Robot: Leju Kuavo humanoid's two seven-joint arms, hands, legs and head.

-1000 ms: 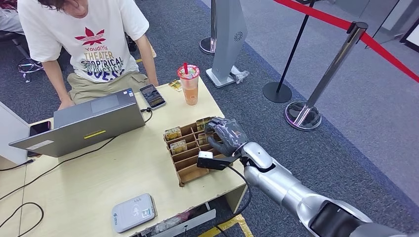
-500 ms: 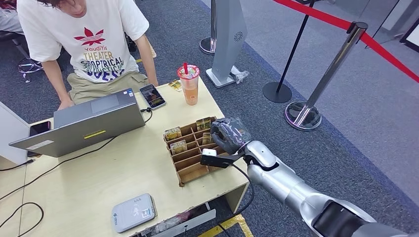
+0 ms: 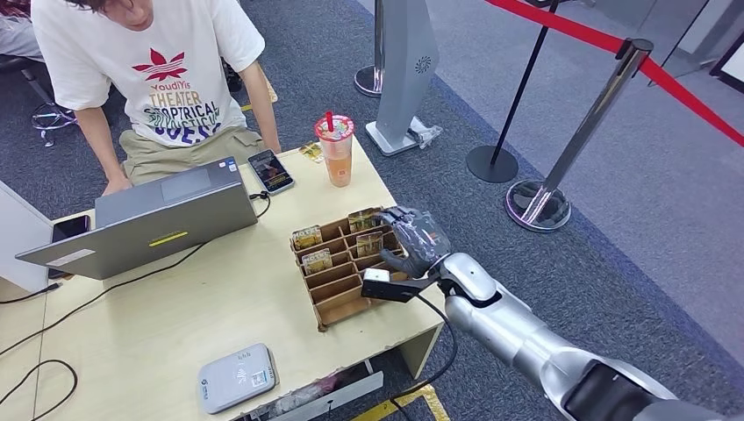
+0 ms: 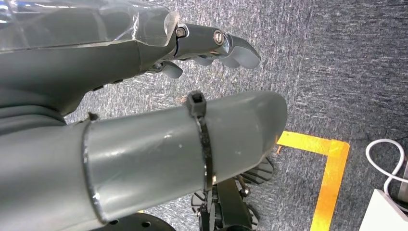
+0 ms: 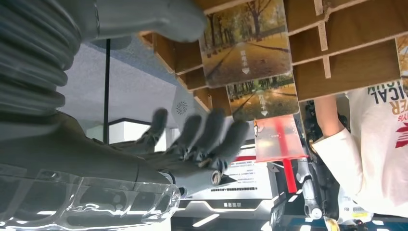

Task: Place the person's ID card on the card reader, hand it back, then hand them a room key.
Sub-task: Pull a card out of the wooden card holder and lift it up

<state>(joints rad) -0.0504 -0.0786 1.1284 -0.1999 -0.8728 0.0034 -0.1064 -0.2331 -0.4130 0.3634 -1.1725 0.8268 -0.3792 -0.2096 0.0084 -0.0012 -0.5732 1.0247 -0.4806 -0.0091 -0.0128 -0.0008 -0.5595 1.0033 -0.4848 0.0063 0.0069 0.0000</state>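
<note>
Right hand (image 3: 412, 239) hovers with fingers spread wide, holding nothing, over the key-card rack (image 3: 338, 289), likely lining up on a room key (image 3: 368, 243). Left hand (image 4: 211, 45) hangs idle, grip unclear.

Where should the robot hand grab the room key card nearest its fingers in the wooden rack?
Pinch the card by its top edge, coming from above: it stands upright in a slot of the wooden rack, so only that part sticks out. The right robot hand is beside it.

The person's white T-shirt (image 3: 167, 79) carries a red leaf logo with "YoudiYis", "THEATER" and a word ending in "ICAL" printed beneath; a lower line is folded and unreadable. Print on the grey card reader (image 3: 235, 377) is too small to read.
</note>
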